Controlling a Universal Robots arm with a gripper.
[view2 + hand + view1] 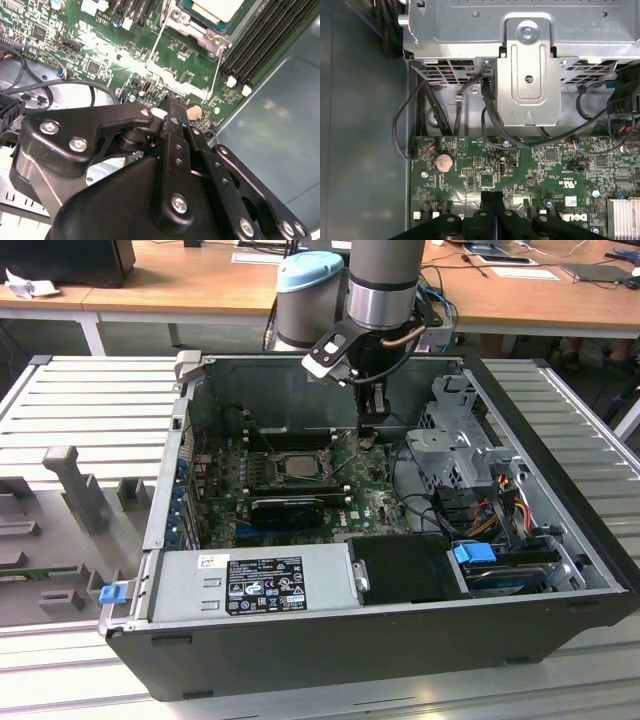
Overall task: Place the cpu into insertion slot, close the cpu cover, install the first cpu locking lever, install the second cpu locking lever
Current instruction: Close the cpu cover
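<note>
claw (492,197) pressed together above the board (545,170); cpu (216,7) flat, face up, in insertion slot (268,470)

Soft, even overhead light fills the exterior view. The desks (200,285) along the frame's top are warm and bright, while the inside of the case (300,650) sinks into shade, darkest by its wall on the exterior view's left. In the second wrist view white glare washes the board (125,64), and the black gripper (172,106) carries dull highlights. In the first wrist view the bracket (527,75) is evenly lit.
</note>
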